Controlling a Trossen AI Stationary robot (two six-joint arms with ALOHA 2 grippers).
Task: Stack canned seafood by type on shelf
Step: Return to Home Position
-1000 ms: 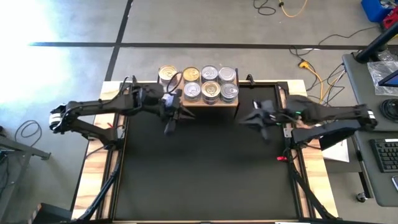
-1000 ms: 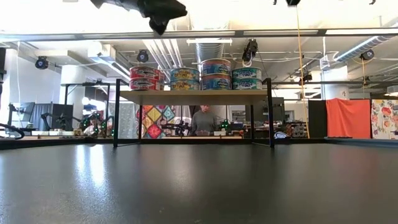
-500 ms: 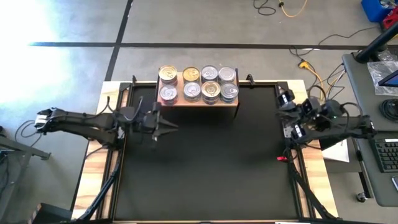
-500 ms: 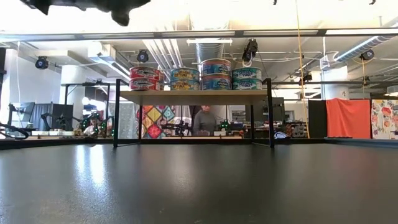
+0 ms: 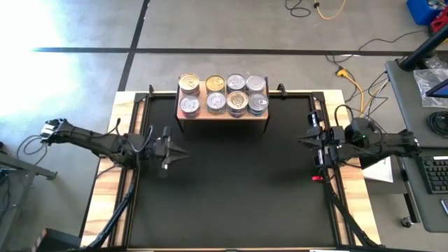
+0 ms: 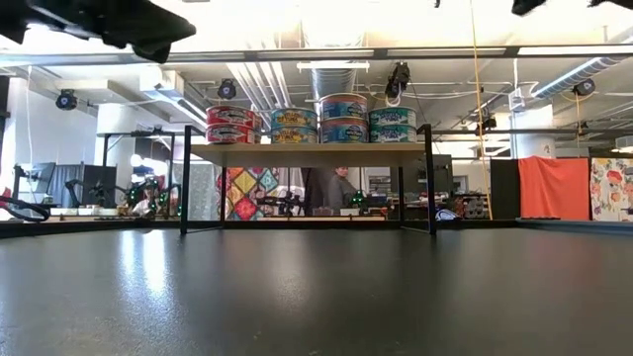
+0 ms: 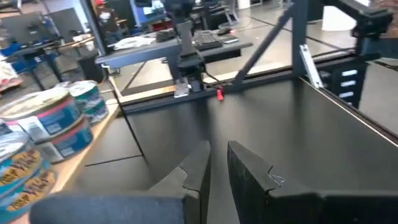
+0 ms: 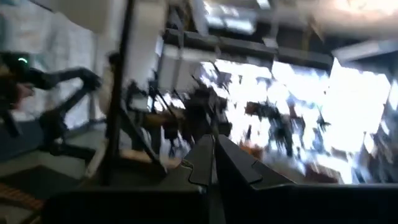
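Note:
The shelf (image 5: 222,115) stands at the table's far edge, with the canned seafood (image 5: 225,94) stacked on it in two rows. The low view shows two-high stacks (image 6: 343,119) on the board (image 6: 307,153). The left wrist view catches some cans (image 7: 46,124) off to one side. My left gripper (image 5: 180,152) hovers near the table's left edge, shut but for a narrow slit and holding nothing. My right gripper (image 5: 301,138) hovers near the right edge, shut and holding nothing. Both point toward the table's middle.
The black tabletop (image 5: 231,189) between the arms and in front of the shelf lies bare. A person (image 6: 321,188) stands in the room behind the shelf. A desk with a keyboard (image 5: 434,171) stands to the right of the table.
Both arms have drawn back from the shelf and come lower. My left gripper has gone toward the table's left and near edges, and my right gripper toward the right edge. Neither has opened or taken anything. The cans have stayed in place.

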